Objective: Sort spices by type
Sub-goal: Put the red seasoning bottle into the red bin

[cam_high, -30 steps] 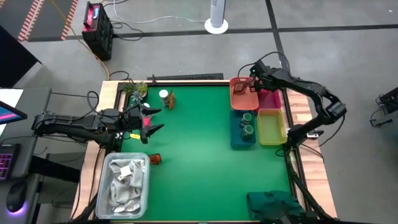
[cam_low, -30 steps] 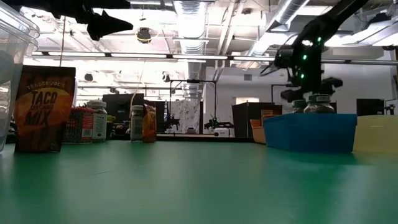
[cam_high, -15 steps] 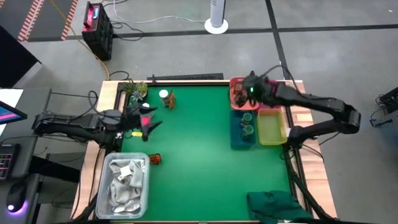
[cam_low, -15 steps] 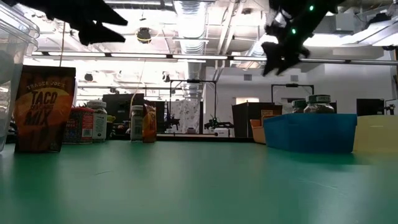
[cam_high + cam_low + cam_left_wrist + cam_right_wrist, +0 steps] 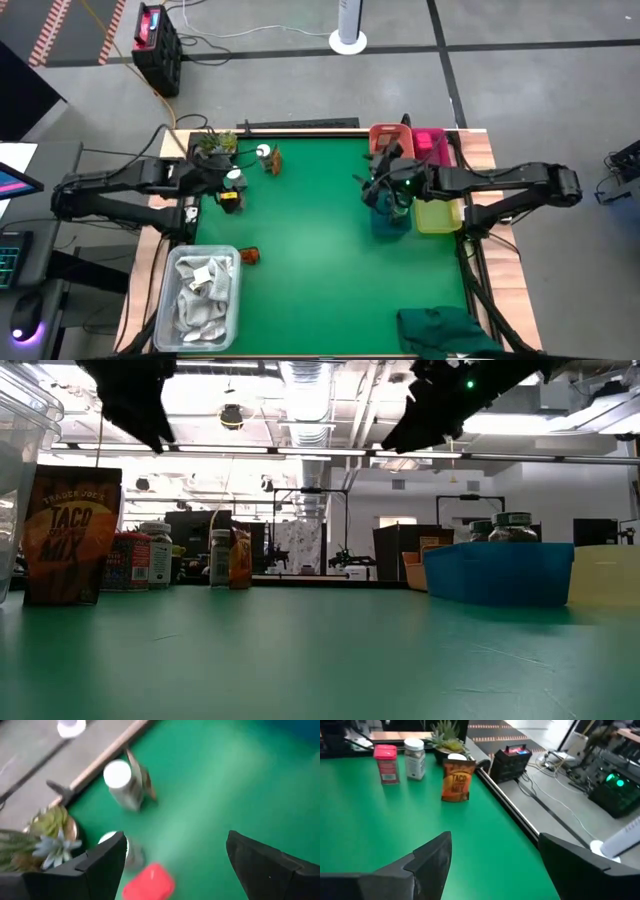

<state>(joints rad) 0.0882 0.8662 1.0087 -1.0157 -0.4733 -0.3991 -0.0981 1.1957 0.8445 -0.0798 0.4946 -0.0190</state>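
Note:
Spices stand in the table's far-left corner. A pink-red box (image 5: pixel 236 194) (image 5: pixel 150 882) and a white-capped jar (image 5: pixel 114 847) sit beside a spiky plant (image 5: pixel 213 145). Farther right are another white-capped jar (image 5: pixel 263 152) (image 5: pixel 121 781) and a taco-mix packet (image 5: pixel 274 161) (image 5: pixel 457 780). A second taco-mix packet (image 5: pixel 248 256) (image 5: pixel 70 535) stands nearer. Two jars (image 5: pixel 397 198) sit in the blue bin (image 5: pixel 380 228). My left gripper (image 5: pixel 228 186) (image 5: pixel 175 840) hovers open above the box. My right gripper (image 5: pixel 372 180) (image 5: pixel 495 837) is open and empty, above the blue bin's left edge.
Along the right side sit an orange-red bin (image 5: pixel 384 160), a pink bin (image 5: pixel 436 147) and a yellow bin (image 5: pixel 437 205). A clear tub of white rags (image 5: pixel 204 290) is at the near left. A green cloth (image 5: pixel 440 330) lies at the near edge. The green mat's middle (image 5: pixel 310 220) is bare.
My right gripper left the orange-red bin at the far right and swung toward the table's left and near side, now over the blue bin's left edge. My left gripper shifted slightly toward the far-left corner and tipped downward over the pink-red box.

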